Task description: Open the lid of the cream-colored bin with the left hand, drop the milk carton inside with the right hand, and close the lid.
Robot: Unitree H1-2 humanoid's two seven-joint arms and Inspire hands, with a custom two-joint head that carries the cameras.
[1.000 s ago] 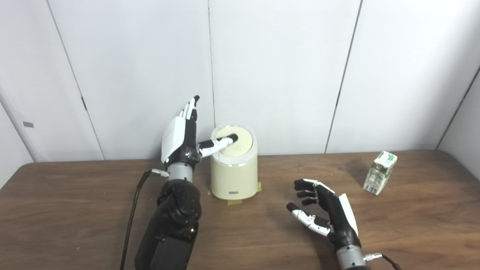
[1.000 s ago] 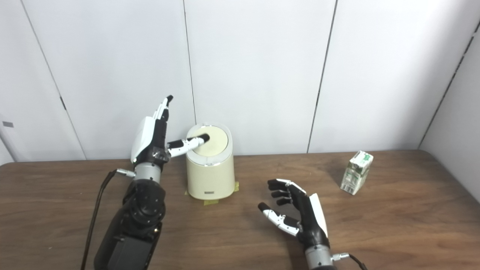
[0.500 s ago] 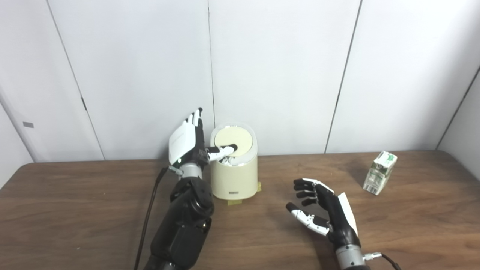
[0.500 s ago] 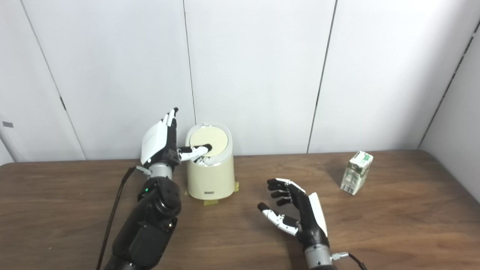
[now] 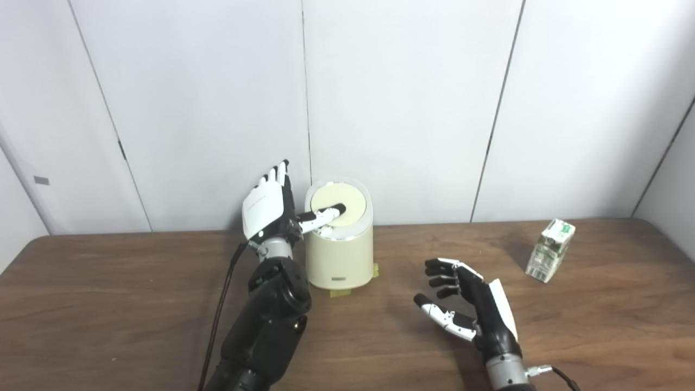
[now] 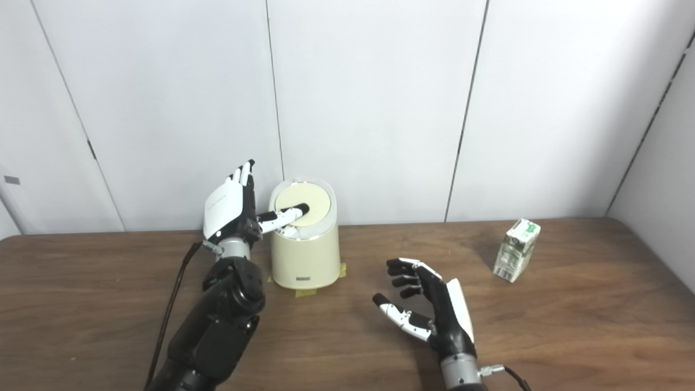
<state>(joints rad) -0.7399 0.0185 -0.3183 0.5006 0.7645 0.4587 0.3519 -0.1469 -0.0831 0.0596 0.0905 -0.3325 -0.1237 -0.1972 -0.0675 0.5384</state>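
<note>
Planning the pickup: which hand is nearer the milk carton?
Right. The right hand hovers partly open over the table, left of and nearer the camera than the milk carton; the left hand is across the table at the cream-colored bin.

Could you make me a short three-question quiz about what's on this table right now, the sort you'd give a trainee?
1. True or false: the milk carton is held in the right hand.
2. What touches the bin lid? A) the left hand's thumb B) the right hand C) the carton
3. Fill in: the cream-colored bin stands at the table's ____ edge, near the wall.

Key
1. False: the carton stands alone on the table, off to the right, and the right hand is partly open and holds nothing.
2. A: the left hand is beside the bin, fingers up, thumb across the lid.
3. Far.
</note>
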